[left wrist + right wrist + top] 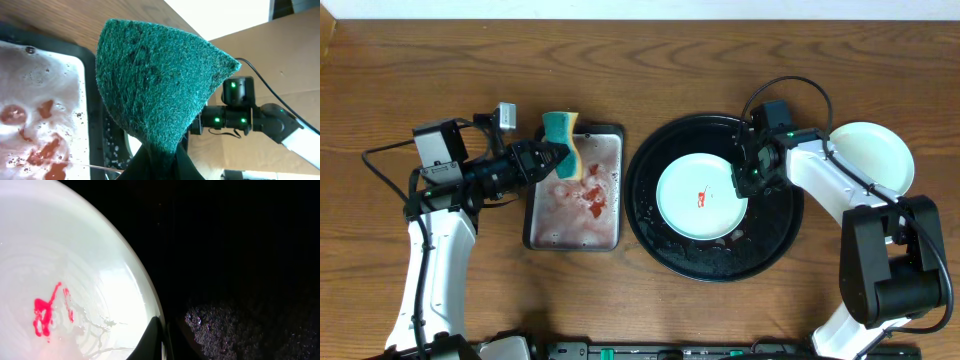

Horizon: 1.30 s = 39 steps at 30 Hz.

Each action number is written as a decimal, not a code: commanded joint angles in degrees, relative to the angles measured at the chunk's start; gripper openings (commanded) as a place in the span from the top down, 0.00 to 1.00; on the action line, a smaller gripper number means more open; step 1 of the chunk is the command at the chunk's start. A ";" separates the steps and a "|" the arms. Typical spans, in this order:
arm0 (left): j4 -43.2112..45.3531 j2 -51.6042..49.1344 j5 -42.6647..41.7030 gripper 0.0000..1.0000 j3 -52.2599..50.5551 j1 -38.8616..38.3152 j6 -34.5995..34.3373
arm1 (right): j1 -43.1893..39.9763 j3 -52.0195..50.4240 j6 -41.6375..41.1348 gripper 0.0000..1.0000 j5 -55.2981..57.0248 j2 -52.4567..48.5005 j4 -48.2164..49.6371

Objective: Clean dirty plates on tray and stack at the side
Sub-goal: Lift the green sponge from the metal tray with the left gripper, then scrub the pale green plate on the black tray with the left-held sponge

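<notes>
Red-smeared mint plate is seated mid black tray. Right pincer is set at its right rim; it is clenched shut. Second plate is parked right of the tray. Sponge is clamped in left pincer, left of the tray.

Brown wood-grain table, viewed from overhead. Carried directly on its surface: one rectangular silver-grey metal tray, left of centre, holding reddish watery residue. One large round glossy black tray with raised rim, just beside the metal tray on its right, speckled with wet droplets. One pale mint-white round shallow plate, at the far right beyond the black tray, showing no red marks.
</notes>
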<state>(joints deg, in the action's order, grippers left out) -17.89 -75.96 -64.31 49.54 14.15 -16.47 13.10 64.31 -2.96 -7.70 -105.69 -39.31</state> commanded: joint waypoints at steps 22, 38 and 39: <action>-10.03 -2.10 48.92 0.93 1.36 -17.25 1.40 | 0.17 -0.35 0.90 0.97 0.13 0.04 -0.39; -21.70 -14.62 48.61 0.93 21.68 -38.42 1.73 | 0.28 -0.35 0.90 0.98 0.13 0.04 -1.01; -20.33 -15.15 48.48 0.93 21.68 -40.46 0.61 | 0.28 -0.35 0.90 0.98 0.13 0.04 -1.03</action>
<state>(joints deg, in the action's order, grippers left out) -39.86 -89.49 -13.08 70.37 -21.17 -14.79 13.10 64.31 -2.76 -7.70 -105.69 -39.86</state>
